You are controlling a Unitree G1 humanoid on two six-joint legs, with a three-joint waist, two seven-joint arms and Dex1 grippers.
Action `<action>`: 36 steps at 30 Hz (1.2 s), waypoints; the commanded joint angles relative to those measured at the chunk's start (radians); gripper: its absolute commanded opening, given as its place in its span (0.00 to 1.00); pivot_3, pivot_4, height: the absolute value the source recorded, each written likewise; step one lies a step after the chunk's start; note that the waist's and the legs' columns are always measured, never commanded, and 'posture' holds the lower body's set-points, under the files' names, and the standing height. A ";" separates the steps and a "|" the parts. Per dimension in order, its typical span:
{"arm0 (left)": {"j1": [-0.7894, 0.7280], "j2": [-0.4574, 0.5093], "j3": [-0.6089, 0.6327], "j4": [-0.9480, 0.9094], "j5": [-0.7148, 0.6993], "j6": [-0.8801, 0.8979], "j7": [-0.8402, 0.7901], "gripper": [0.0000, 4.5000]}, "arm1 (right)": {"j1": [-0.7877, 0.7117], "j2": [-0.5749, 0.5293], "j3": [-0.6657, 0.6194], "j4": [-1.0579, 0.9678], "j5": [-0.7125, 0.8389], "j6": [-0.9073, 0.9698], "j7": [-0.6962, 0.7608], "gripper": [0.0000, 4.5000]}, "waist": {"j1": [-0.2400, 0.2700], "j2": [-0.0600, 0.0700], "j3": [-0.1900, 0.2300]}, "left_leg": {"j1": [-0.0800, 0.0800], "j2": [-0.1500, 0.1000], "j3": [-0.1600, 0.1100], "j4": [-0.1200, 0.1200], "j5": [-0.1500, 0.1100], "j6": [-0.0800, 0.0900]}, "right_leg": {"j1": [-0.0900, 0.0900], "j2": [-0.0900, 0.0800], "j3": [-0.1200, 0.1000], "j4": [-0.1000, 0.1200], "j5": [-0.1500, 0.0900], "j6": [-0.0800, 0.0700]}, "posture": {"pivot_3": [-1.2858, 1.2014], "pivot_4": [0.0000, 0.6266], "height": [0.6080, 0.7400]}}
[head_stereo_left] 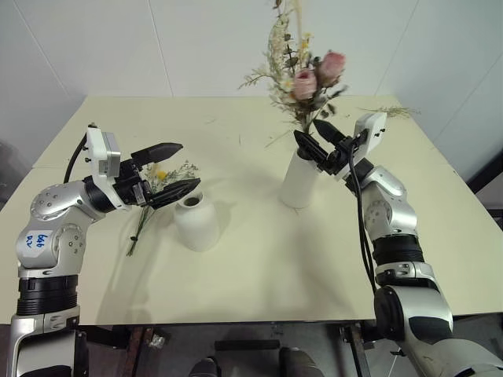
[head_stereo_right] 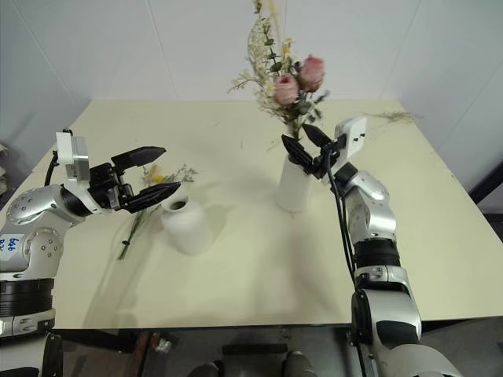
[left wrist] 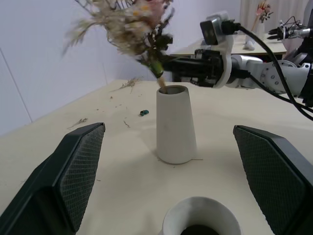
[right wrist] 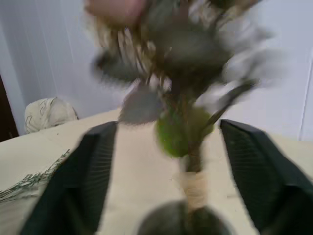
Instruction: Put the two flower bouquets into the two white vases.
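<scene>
1. The large bouquet (head_stereo_left: 302, 75), with pink roses and pale sprigs, is seen standing upright with its stems down in the mouth of the tall tapered vase (head_stereo_left: 300, 179); that vase is set on the pale surface (head_stereo_left: 259, 275), right of centre.
2. The right hand (head_stereo_left: 311, 135) is held at the vase's rim, its two black fingers spread apart on either side of the stems; no grip on them is seen, and in the right wrist view the stems are framed in the gap between the fingers.
3. The shorter round-shouldered vase (head_stereo_left: 196, 221) is placed to the left of the tall one, well apart from it; its narrow neck is seen unfilled.
4. The thin bouquet (head_stereo_left: 157, 192), with a yellow ball flower, is laid flat on the surface just left of the short vase.
5. The left hand (head_stereo_left: 174, 168) is held above that bouquet, beside the short vase, fingers wide apart and nothing gripped.
</scene>
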 commanded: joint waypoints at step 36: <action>-0.107 0.101 -0.139 -0.046 0.357 1.197 0.641 1.00 | 0.221 -0.603 -0.029 -0.796 0.423 0.621 0.415 1.00 | 0.009 -0.003 0.001 | 0.000 -0.001 -0.002 0.001 -0.001 0.000 | 0.001 0.000 0.000 -0.001 -0.003 0.001 | 0.52 0.24 1.00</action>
